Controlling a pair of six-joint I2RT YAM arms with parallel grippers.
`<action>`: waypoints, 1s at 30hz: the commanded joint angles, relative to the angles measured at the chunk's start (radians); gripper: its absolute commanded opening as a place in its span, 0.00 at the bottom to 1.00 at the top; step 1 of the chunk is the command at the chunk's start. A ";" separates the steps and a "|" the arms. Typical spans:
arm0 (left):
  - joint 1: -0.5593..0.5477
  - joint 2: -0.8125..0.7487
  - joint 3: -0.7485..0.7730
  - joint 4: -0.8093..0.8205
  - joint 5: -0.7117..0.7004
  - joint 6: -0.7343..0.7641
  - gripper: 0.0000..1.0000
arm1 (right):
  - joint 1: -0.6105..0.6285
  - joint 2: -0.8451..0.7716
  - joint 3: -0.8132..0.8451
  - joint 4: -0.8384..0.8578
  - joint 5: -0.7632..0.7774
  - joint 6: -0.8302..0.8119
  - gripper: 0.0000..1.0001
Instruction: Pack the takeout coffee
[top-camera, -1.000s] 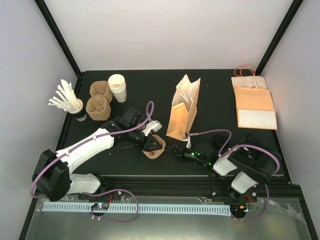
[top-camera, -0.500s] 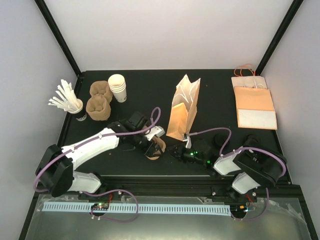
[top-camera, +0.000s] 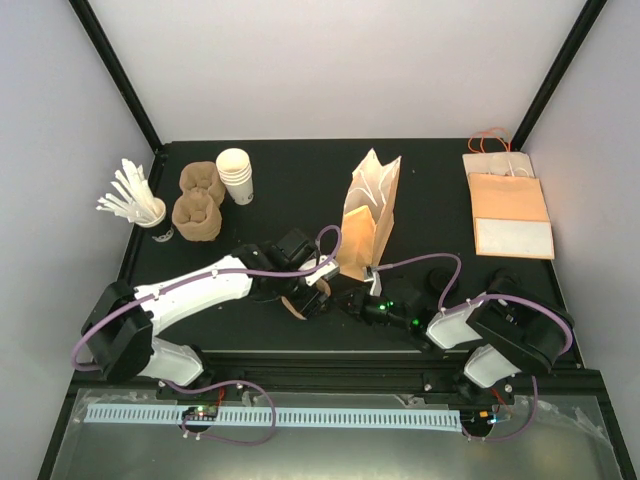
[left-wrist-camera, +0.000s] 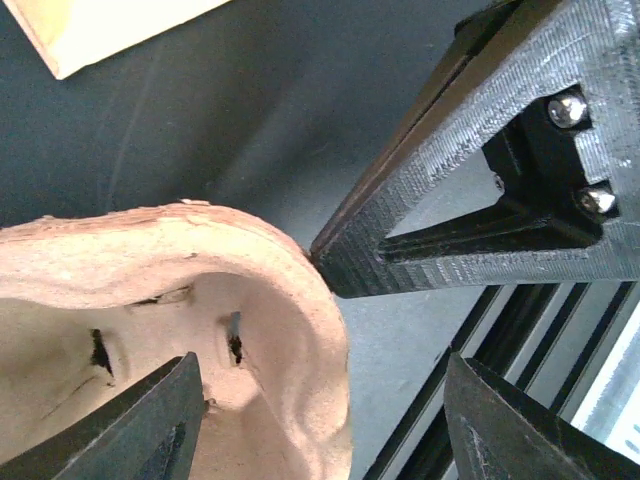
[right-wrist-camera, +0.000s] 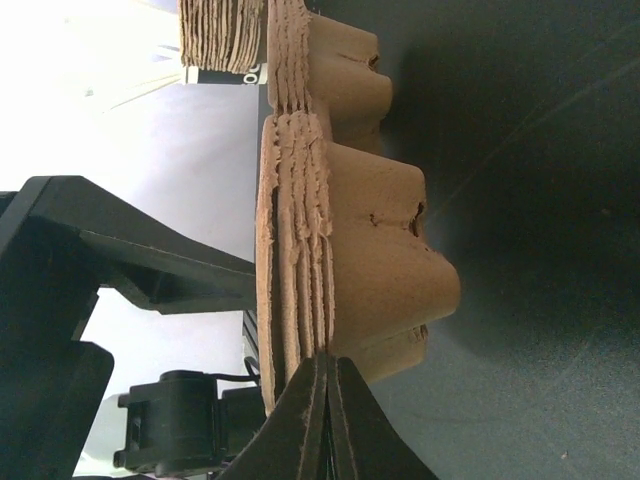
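A moulded brown pulp cup carrier (top-camera: 300, 305) is held up above the black table (top-camera: 420, 180) just below the centre of the overhead frame, with both arms meeting over it. The left gripper (top-camera: 308, 295) comes in from the lower left and sits on top of the carrier. In the left wrist view its jaws stand well apart (left-wrist-camera: 320, 400): one finger (left-wrist-camera: 150, 420) at the bottom left reaches into a hollow of the carrier (left-wrist-camera: 150, 270), and the other (left-wrist-camera: 510, 430) at the bottom right hangs clear of the rim over bare table.

The right gripper (top-camera: 352, 298) reaches in from the lower right, and its tip holds the carrier's right edge. In the right wrist view its jaws are pressed together (right-wrist-camera: 325, 365), with their tips against the lower rim of the carrier (right-wrist-camera: 370, 230). That rim shows several thin nested layers, and I cannot tell how many of them are pinched.

A tall brown paper bag (top-camera: 372, 200) stands upright with its mouth open just above and to the right of the two grippers. In the upper left of the overhead frame are a stack of plain white paper cups (top-camera: 236, 175), a pile of brown pulp carriers (top-camera: 198, 200) and a dark cup full of white stirrers (top-camera: 140, 210). Flat orange and white paper bags (top-camera: 510, 210) lie in the upper right.

The takeout coffee, a small white cup with a black lid, cannot be picked out in any view, so I cannot tell where it is
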 joint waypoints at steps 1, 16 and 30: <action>-0.008 0.012 0.032 0.022 -0.047 0.031 0.67 | 0.004 -0.017 0.026 0.010 0.000 -0.019 0.03; -0.012 0.079 0.049 -0.001 0.023 0.096 0.57 | 0.003 -0.028 -0.031 0.033 0.053 0.020 0.15; -0.060 0.224 0.158 -0.068 -0.112 0.140 0.63 | -0.006 -0.022 -0.125 0.059 0.132 0.036 0.19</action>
